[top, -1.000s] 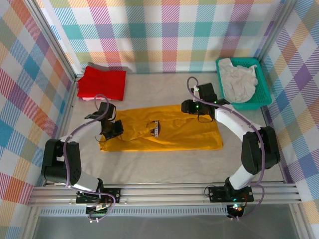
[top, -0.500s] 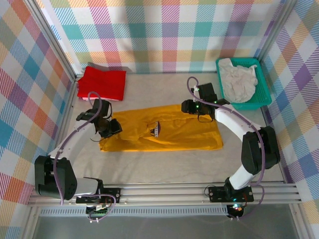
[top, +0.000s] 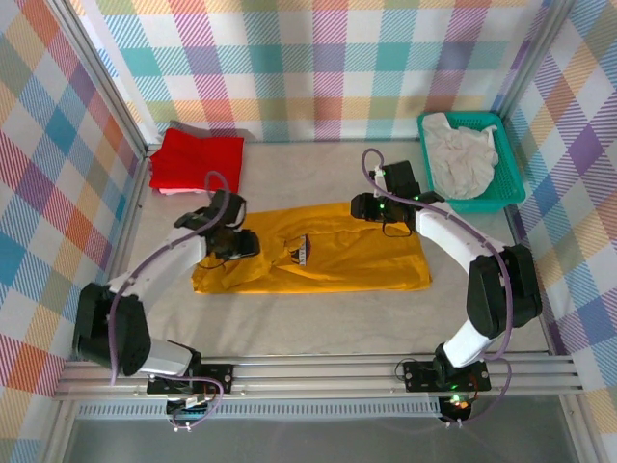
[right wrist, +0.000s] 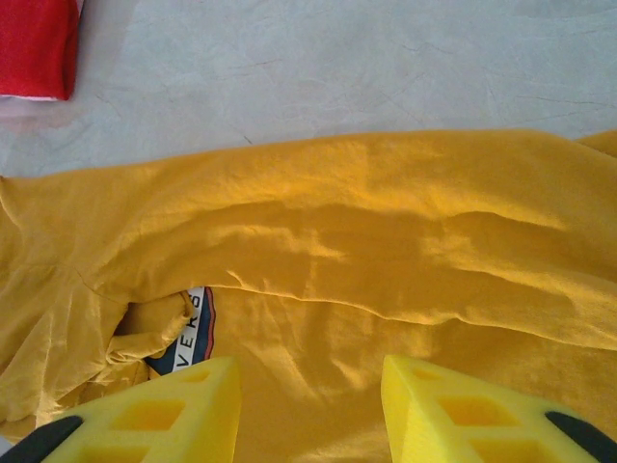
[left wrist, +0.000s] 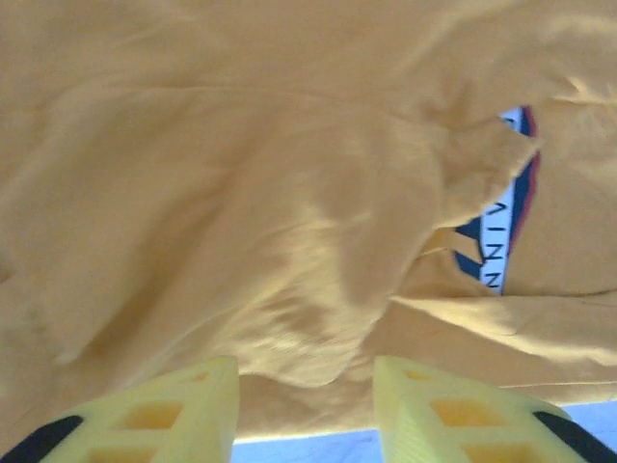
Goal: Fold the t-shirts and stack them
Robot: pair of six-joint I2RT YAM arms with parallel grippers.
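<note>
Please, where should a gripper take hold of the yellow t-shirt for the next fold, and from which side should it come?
The yellow t-shirt lies flat as a long band. Probably best: pinch its short right edge near a corner, coming low from the right; that edge is straight, with bare table beside it.

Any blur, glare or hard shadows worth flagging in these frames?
Top external: evenly lit, sharp except for the moving left arm, no glare. Left wrist: the yellow t-shirt looks soft, slightly blurred. Right wrist: crisper, with gentle fold shadows across it.
</note>
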